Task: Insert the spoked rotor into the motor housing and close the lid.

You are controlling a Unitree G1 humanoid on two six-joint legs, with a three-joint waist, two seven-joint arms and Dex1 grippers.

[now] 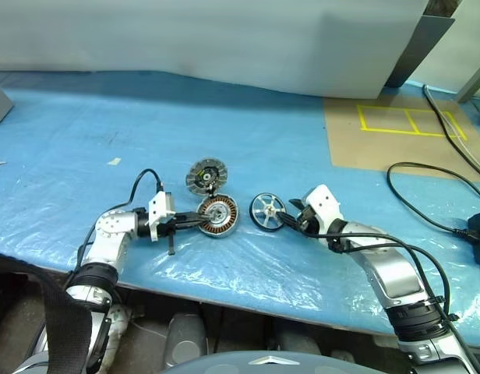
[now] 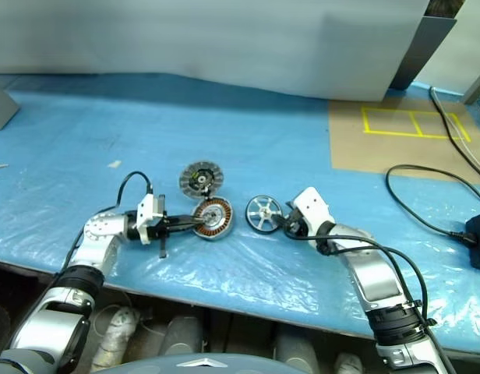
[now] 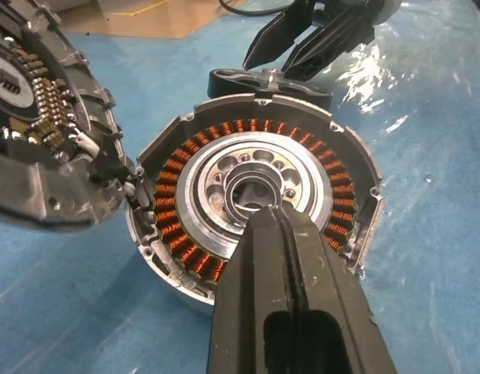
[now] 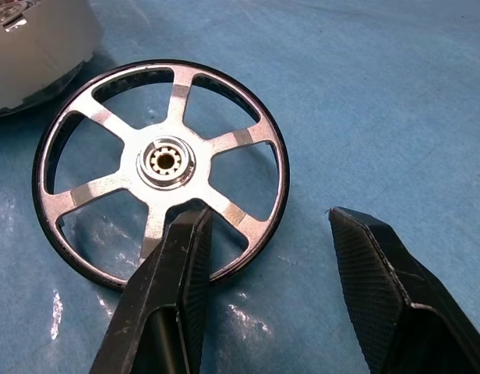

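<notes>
- Rotor: the spoked rotor (image 1: 268, 211) rests tilted on the blue plastic sheet (image 1: 248, 140), a dark ring with six silver spokes around a small hub. Being round, it has no long axis to line up with.
- The right gripper (image 4: 263, 234) sits just beside the rotor, on the side away from the housing. Its two black fingers (image 4: 174, 265) stand partly apart with nothing between them. In the right wrist view, one fingertip overlaps the rotor's near rim and the other hangs over bare sheet, so the rim falls between them.
- The right arm is clearly the nearer one to the rotor. A grasp of the rim looks like the step in hand, and it would call for the fingers to close across that edge.
- The motor housing (image 1: 217, 216) lies just beside the rotor, toward the robot's left, its open face up. A ring of copper windings surrounds a silver centre.
- The left gripper (image 1: 190, 223) reaches in sideways from the left. Its fingers are closed together, and their tip lies over the housing's near edge toward the centre. Whether it presses down or only hovers cannot be told.
- The lid (image 1: 206, 176) rests touching the housing on its far side, inner face up.
- The rotor must travel leftward toward the housing; the closed left fingers may be in its way.
- A black cable (image 1: 427, 202) trails well apart, off to the right.
</notes>
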